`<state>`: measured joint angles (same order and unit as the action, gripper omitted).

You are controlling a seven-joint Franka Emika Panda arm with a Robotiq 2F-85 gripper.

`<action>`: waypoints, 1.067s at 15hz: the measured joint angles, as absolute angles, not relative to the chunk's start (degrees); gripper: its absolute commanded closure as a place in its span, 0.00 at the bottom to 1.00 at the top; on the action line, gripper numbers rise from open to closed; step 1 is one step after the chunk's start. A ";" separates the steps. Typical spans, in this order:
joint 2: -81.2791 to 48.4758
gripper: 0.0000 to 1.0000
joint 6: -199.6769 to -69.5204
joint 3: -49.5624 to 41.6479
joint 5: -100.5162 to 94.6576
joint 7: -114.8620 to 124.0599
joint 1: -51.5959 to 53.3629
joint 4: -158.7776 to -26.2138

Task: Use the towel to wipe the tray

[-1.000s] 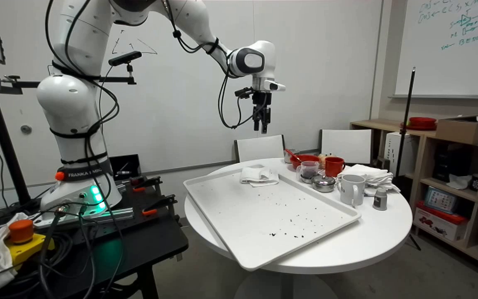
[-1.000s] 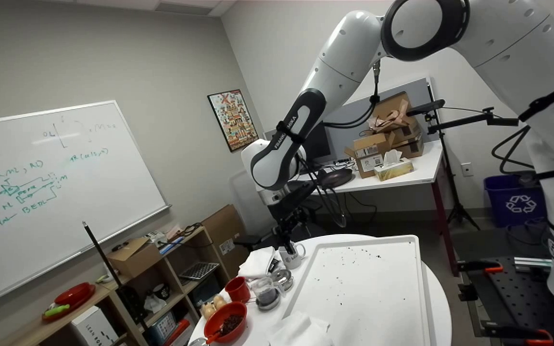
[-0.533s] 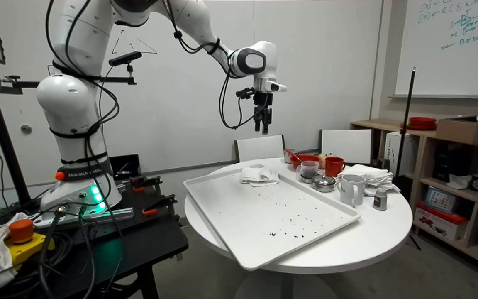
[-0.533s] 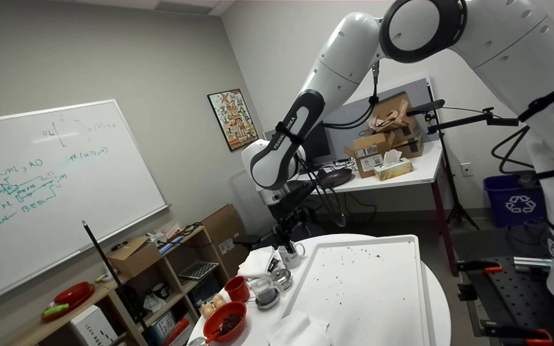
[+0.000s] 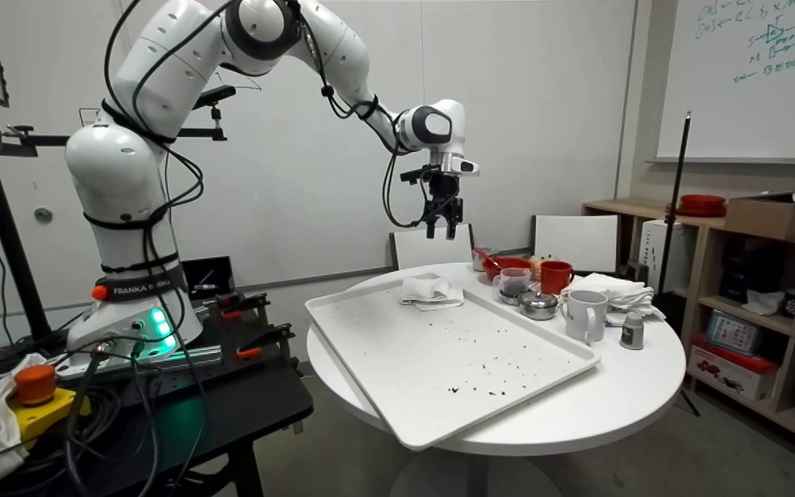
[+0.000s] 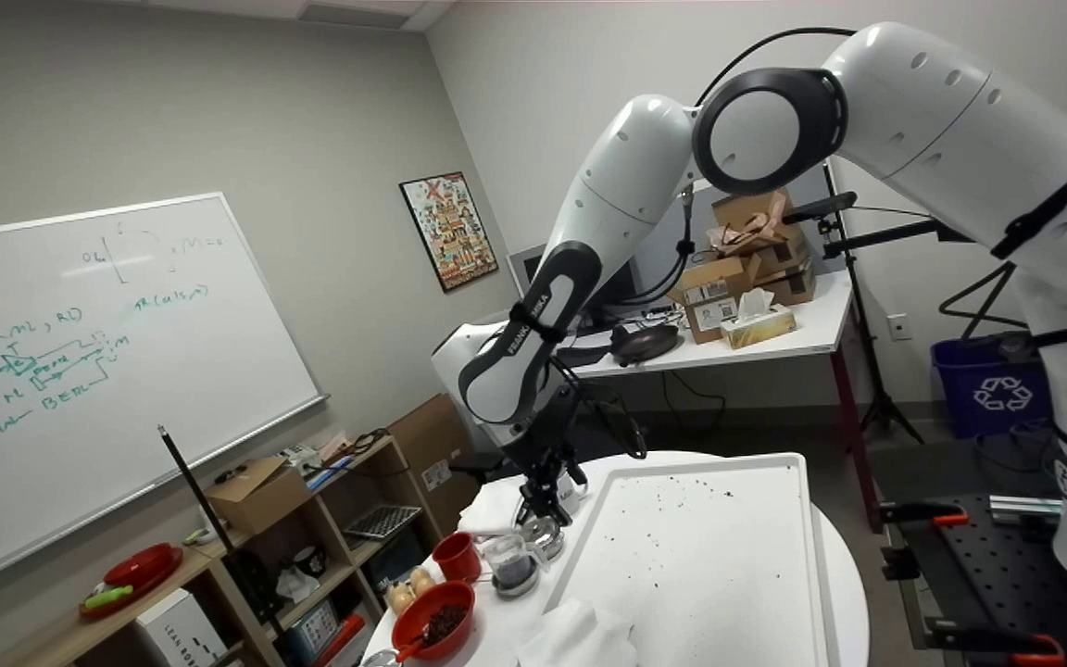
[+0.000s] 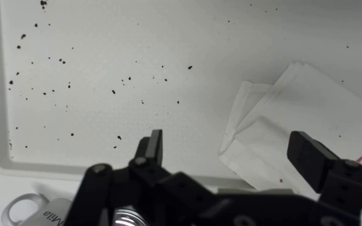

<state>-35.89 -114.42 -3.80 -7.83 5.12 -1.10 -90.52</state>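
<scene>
1. White towel [image 5: 432, 293], folded, lying at one end of the tray [image 5: 384, 345] and over its rim; I do not hold it.
2. End effector: my gripper [image 7: 226, 141], its fingers [image 7: 309, 160] spread wide, nothing held. Both exterior views show me in mid-air, apart from the towel.
3. Change within the last half second: I hang lower. The gap between my fingers also looks wider in an exterior view; whether by turning or by spreading, I cannot tell. Towel and tray keep their places.
4. Meaning for the task: I judge this to be the approach to the towel. Wiping seems not yet begun; dark crumbs [image 7: 113, 92] lie scattered across the tray.
5. Alignment, wrist view: one finger shows against the towel, the other against bare tray. I probably need to shift toward the folds before descending, lest I pinch only an edge or strike the rim under it.
</scene>
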 measured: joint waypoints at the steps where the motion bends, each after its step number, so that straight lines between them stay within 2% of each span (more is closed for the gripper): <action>1: -37.13 0.00 -113.52 -3.79 -9.46 4.30 -0.27 -89.20; 7: -43.31 0.00 -111.57 -2.70 -15.96 -5.62 2.79 -82.59; 16: -49.56 0.00 -117.53 3.17 -15.96 -29.90 -0.02 -78.60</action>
